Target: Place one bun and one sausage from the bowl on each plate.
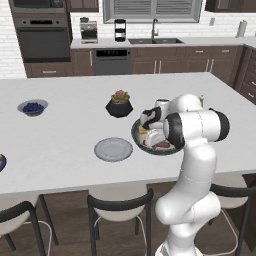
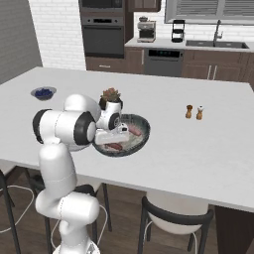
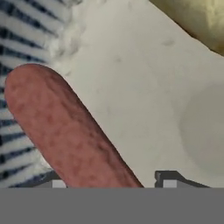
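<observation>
Pincer (image 3: 107, 180) is down inside the bowl (image 1: 137, 136), right on top of a sausage (image 3: 65, 131). Hand view: the two dark tips poke up at the bottom edge, one on either side of the sausage's near end, so the sausage sits btwn the jaws.

Key relation: sausage's long axis runs diagonally away from the pincer, from btwn the tips up and off to the hand view's left. So the jaws cross it near one end, not at the middle, and not square to the axis. Judgement: a lift from there could let the far end droop or swivel; a grip nearer mid-length would be safer, if there's room.

Pincer state: jaws partly drawn in, straddling the sausage, but can't tell whether the pads are touching it yet or only flanking it. Not calling it a grip.

Beyond the sausage, off to the other side of the pincer, a bun (image 3: 197, 19) lies well apart, just its yellow-brown edge at the corner.

Left base view: light grey plate (image 1: 113, 149) sits on the table (image 1: 60, 135) just beside the bowl, bare, the near drop-off. One arm only, so no choice of hand.
</observation>
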Tool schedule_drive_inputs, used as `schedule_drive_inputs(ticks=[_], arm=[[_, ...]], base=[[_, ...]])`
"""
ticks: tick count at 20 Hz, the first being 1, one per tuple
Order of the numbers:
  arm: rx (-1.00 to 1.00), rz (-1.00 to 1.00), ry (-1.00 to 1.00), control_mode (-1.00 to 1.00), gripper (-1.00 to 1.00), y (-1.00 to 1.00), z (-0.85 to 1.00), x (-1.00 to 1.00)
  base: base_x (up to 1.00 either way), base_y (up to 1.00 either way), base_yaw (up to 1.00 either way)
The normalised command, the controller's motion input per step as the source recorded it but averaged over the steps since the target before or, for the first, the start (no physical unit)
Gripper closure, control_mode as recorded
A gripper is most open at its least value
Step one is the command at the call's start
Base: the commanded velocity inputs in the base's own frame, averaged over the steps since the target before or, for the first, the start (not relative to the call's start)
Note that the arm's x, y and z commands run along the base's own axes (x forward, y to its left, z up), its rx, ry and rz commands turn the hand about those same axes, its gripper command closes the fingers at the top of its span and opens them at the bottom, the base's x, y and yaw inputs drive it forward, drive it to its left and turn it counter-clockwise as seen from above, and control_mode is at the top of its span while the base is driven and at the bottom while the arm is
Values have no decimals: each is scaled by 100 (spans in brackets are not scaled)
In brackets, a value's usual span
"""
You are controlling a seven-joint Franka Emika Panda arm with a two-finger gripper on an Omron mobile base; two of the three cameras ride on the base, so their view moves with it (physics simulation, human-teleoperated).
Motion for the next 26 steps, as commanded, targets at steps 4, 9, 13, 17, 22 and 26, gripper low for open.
schedule_drive_inputs(ticks=[4, 9, 13, 17, 22, 26], arm=[[0, 1, -16, -100, 100, 11, 89, -39], [-1, 1, -30, -100, 100, 91, 99, -47], [-8, 0, -22, -100, 100, 100, 43, 0], [-1, -1, 0, -100, 100, 100, -38, 9], [0, 2, 3, -100, 100, 45, -54, 18], [0, 2, 0, -100, 100, 12, -55, 50]], base=[[0, 0, 0], [0, 0, 0], [0, 0, 0], [0, 0, 0], [0, 0, 0], [0, 0, 0]])
